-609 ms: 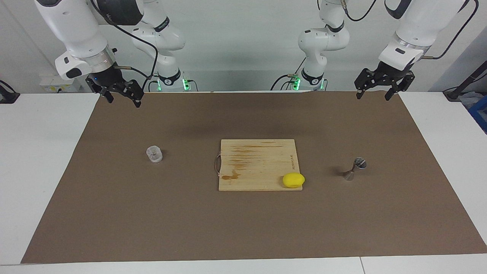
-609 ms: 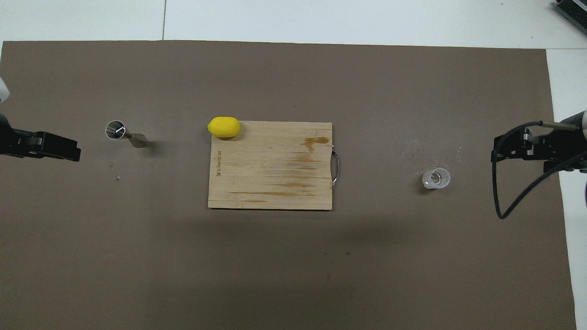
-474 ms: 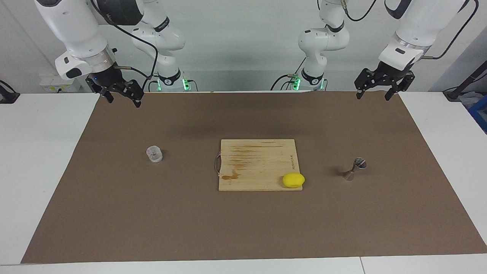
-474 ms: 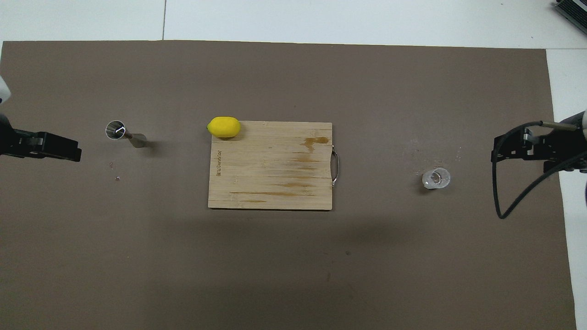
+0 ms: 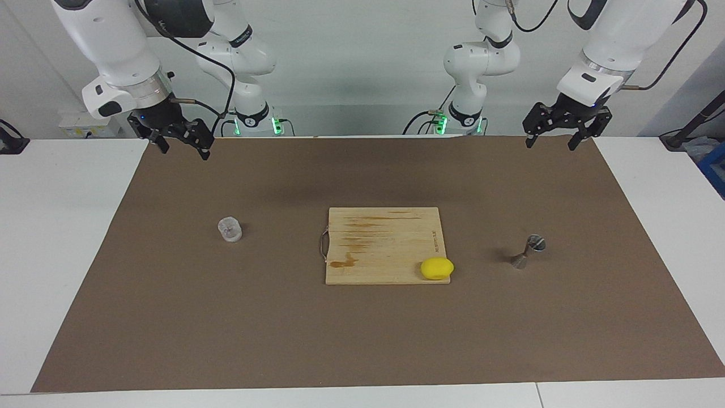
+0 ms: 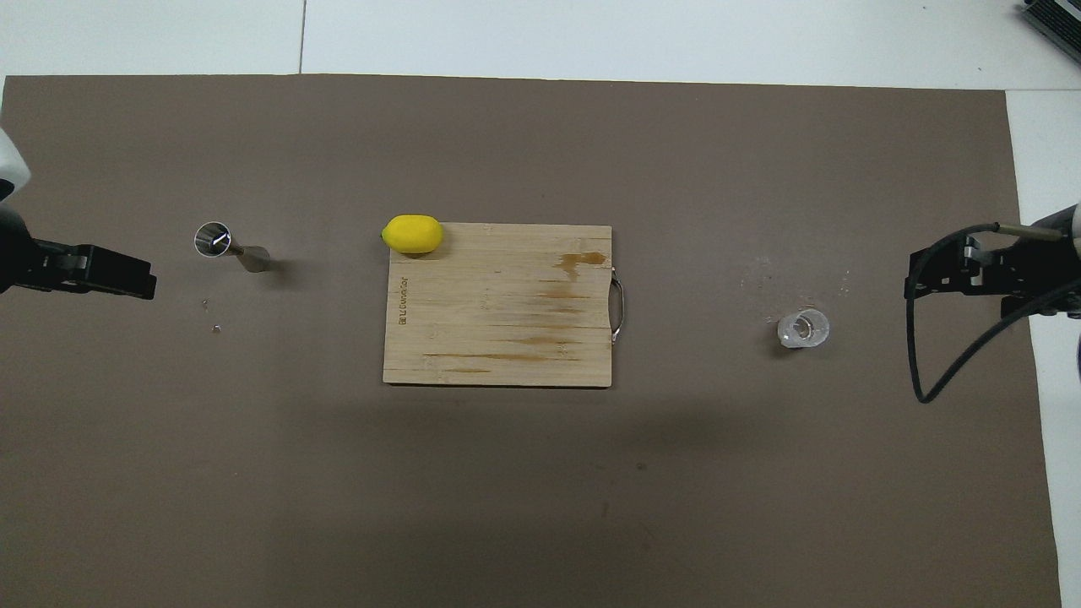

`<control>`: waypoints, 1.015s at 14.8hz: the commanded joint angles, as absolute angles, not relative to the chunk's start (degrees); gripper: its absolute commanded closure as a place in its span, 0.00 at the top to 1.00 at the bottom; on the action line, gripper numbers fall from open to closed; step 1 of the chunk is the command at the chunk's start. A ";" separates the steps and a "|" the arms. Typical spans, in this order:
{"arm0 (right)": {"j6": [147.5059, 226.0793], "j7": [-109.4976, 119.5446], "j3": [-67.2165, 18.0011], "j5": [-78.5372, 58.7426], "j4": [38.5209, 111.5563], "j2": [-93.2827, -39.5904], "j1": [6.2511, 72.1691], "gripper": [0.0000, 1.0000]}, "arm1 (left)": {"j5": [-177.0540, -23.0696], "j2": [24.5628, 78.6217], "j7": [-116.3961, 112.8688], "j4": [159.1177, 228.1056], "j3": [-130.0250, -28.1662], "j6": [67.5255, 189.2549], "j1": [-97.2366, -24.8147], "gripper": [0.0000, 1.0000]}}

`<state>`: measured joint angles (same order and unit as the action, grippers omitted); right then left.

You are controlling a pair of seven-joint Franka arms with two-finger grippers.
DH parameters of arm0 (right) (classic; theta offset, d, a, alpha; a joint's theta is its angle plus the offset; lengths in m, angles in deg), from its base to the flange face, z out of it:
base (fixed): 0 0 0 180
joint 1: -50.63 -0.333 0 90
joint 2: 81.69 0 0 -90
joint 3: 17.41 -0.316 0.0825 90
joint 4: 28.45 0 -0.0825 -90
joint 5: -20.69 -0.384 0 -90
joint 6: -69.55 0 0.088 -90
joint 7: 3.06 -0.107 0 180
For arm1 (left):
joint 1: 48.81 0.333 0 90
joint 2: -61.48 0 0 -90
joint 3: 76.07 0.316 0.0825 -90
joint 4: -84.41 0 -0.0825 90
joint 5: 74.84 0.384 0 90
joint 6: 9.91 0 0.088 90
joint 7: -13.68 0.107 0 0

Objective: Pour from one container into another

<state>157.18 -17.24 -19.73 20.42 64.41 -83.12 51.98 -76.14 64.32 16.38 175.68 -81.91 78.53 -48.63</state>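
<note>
The clear cup (image 5: 230, 229) stands on the brown mat toward the right arm's end of the table; it also shows in the overhead view (image 6: 803, 328). The steel jigger (image 5: 528, 251) stands upright toward the left arm's end, and shows from above (image 6: 230, 246). My left gripper (image 5: 549, 145) hangs open and empty, high over the mat's left end, well apart from the jigger; it shows in the overhead view (image 6: 93, 270). My right gripper (image 5: 185, 152) is open and empty, high over the mat's right end, apart from the cup; it shows in the overhead view (image 6: 954, 274).
A wooden cutting board (image 5: 385, 243) lies mid-table between cup and jigger, with a yellow lemon (image 5: 436, 268) on its corner toward the jigger. From above the board (image 6: 507, 321) and lemon (image 6: 412, 234) show too. Small specks (image 6: 216, 328) lie near the jigger.
My left gripper has shifted a little toward the table's middle. The right arm, cup and jigger have not moved.
</note>
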 commanded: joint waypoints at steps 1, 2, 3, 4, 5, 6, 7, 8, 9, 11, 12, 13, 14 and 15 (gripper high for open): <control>157.70 -15.81 -20.04 20.87 65.59 -84.33 52.48 1.00 | -75.72 64.73 16.58 176.35 -81.61 78.51 -48.28 1.00; 157.96 -15.81 -20.04 20.87 65.42 -84.33 52.22 1.00 | -75.72 64.73 16.58 176.26 -81.61 78.51 -48.28 1.00; 158.05 -15.81 -20.04 20.95 65.33 -84.15 52.13 1.00 | -75.72 64.73 16.58 176.35 -81.61 78.51 -48.37 1.00; 158.14 -15.81 -20.04 21.04 65.07 -83.98 52.04 1.00 | -75.72 64.73 16.58 176.35 -81.61 78.51 -48.54 1.00; 158.14 -15.81 -20.04 21.30 64.89 -83.80 52.04 1.00 | -75.72 64.73 16.58 176.35 -81.61 78.51 -48.63 1.00; 158.14 -15.81 -20.04 21.48 64.37 -83.71 52.04 1.00 | -75.72 64.73 16.58 176.26 -81.61 78.51 -48.63 1.00; 158.14 -15.81 -20.04 21.74 64.19 -83.62 52.04 1.00 | -75.72 64.73 16.58 176.35 -81.61 78.60 -48.63 1.00; 158.14 -15.81 -20.04 21.83 63.93 -83.54 52.04 1.00 | -75.72 64.73 16.58 176.26 -81.69 79.12 -48.55 1.00; 157.88 -15.81 -20.04 21.83 63.05 -83.01 51.95 1.00 | -75.72 64.73 16.75 176.26 -81.61 79.04 -48.81 1.00; 157.26 -15.72 -20.13 21.92 62.00 -82.66 52.04 1.00 | -75.72 64.73 16.67 176.26 -81.69 79.13 -48.98 1.00; 157.00 -15.72 -20.22 21.92 61.73 -82.66 52.04 1.00 | -75.72 64.73 16.93 176.26 -81.78 79.04 -49.07 1.00; 156.74 -15.72 -20.22 21.92 61.64 -82.66 51.95 1.00 | -75.72 64.64 16.67 176.17 -81.78 79.04 -49.16 1.00; 156.30 -15.72 -20.31 21.92 61.03 -82.66 51.95 1.00 | -75.72 64.64 16.93 176.26 -81.87 79.56 -48.99 1.00; 155.69 -15.72 -20.31 22.01 60.41 -82.57 52.04 1.00 | -75.72 64.64 16.84 176.35 -81.87 80.70 -48.90 1.00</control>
<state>157.32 -17.22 -19.90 20.43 62.53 -83.14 51.75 -76.14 64.32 16.38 175.69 -82.13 78.82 -48.56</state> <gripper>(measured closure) 0.000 0.000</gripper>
